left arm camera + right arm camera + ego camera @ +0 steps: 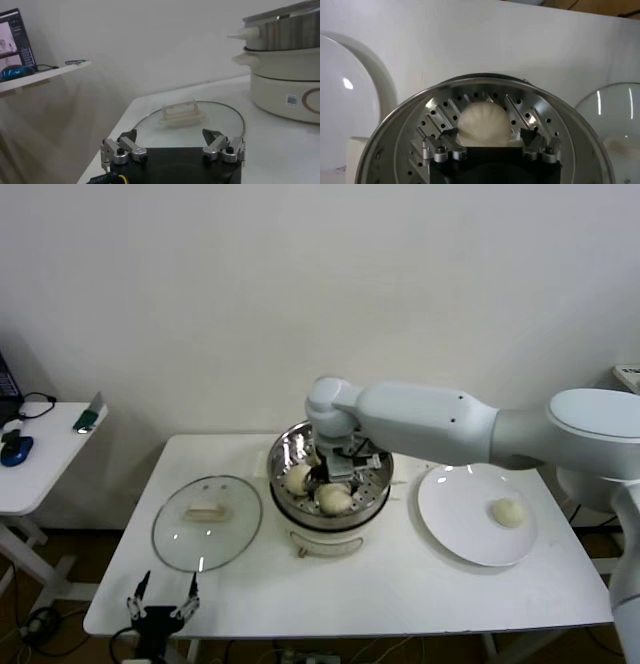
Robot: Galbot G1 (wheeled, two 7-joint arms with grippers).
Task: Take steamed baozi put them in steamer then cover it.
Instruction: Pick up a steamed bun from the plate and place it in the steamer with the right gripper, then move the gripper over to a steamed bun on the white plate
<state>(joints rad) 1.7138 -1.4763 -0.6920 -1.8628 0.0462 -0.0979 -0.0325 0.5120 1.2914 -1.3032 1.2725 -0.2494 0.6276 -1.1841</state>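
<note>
Two small cream-white dough buns (334,499) show from above in the shiny perforated steel steamer basket (377,490); the right wrist view shows the front one on its floor between the right gripper's (490,143) spread fingers, which look clear of it. One bun (509,511) lies on the flat white plate (455,519). The left gripper (172,147), open, sits low beside the clear glass lid (206,522).
</note>
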